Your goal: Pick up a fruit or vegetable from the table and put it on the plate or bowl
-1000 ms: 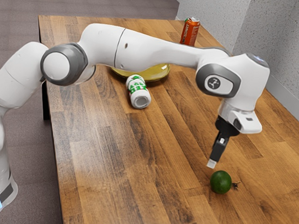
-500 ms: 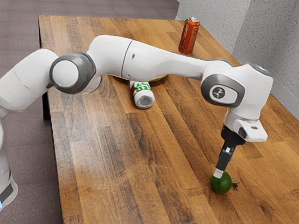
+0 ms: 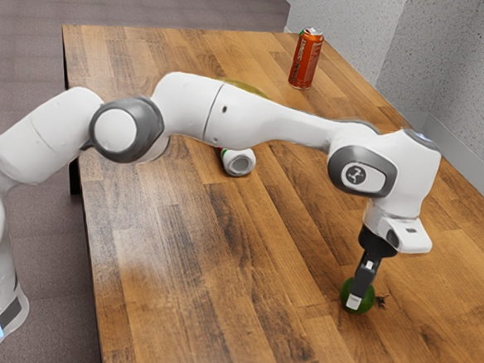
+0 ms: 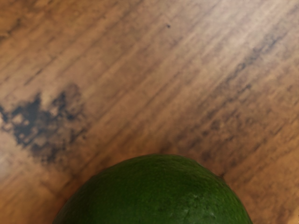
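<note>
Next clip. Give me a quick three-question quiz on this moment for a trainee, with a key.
1. Fill in: the white bottle lies on its ___.
2. True or false: the orange can stands upright on the table.
3. The gripper is at which thing? A) the white bottle B) the green fruit C) the orange can

Key: 1 side; 2 true; 3 B.

wooden table (image 3: 164, 262) | orange can (image 3: 306, 58) upright | bottle (image 3: 239, 161) lying | green lime (image 4: 154, 196)
</note>
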Robot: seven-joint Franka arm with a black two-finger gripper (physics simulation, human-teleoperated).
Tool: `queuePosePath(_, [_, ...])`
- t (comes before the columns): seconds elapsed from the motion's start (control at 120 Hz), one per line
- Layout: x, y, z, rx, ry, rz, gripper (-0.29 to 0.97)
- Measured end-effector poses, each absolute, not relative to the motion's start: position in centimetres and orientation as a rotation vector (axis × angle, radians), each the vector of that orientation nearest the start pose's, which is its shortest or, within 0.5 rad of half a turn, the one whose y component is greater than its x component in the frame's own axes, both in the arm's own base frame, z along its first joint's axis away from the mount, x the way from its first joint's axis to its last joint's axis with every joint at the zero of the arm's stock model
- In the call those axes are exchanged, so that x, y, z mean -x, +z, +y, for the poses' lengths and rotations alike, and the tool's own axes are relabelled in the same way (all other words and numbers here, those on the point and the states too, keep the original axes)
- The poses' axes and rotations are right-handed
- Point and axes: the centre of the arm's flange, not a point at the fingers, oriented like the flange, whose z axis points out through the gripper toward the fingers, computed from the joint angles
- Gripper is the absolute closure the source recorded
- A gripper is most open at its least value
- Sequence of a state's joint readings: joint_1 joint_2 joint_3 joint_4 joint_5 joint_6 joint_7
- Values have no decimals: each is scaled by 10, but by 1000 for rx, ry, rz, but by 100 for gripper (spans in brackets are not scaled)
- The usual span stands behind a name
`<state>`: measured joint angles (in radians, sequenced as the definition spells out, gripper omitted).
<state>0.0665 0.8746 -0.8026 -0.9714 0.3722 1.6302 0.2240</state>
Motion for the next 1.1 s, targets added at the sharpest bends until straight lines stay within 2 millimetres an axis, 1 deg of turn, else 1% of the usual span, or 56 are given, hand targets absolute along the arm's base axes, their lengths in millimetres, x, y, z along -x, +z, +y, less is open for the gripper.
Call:
queuePosePath(0.075, [-696,414,-278,3104,105,1273,0])
queuePosePath(0.142, [-697,410,-279,3110,107,1270,1])
queuePosePath(0.167, [-697,409,-278,3111,106,1266,4])
queuePosePath(0.233, [-699,410,-274,3107,99,1245,18])
queuePosePath(0.3, [-700,419,-271,3086,71,1230,25])
queuePosePath(0.35, [-699,431,-266,3059,47,1212,26])
queuePosePath(0.367, [-698,439,-264,3045,35,1202,28])
queuePosePath(0.4, [-689,466,-259,2991,2,1178,29])
queuePosePath(0.433, [-672,494,-251,2931,-7,1144,29])
queuePosePath(0.467, [-648,526,-226,2884,-6,1073,30])
queuePosePath(0.5, [-622,556,-192,2861,-3,968,29])
queuePosePath(0.525, [-599,576,-156,2859,9,856,29])
queuePosePath(0.575, [-562,601,-95,2870,20,645,28])
queuePosePath(0.6, [-550,610,-68,2880,21,554,27])
queuePosePath(0.625, [-542,614,-43,2895,27,479,27])
queuePosePath(0.7, [-529,615,33,2956,58,301,27])
queuePosePath(0.767, [-519,611,107,3007,81,154,27])
queuePosePath(0.825, [-510,598,171,3045,107,45,27])
queuePosePath(0.883, [-503,583,231,3068,123,-42,28])
queuePosePath(0.925, [-502,575,274,3073,125,-97,27])
queuePosePath(0.95, [-502,570,297,3075,126,-118,27])
queuePosePath(0.975, [-503,566,312,3080,123,-119,27])
queuePosePath(1.0, [-508,563,320,3083,117,-99,27])
queuePosePath(1.058, [-521,558,328,3096,92,-26,27])
queuePosePath(1.1, [-526,557,331,3105,76,27,28])
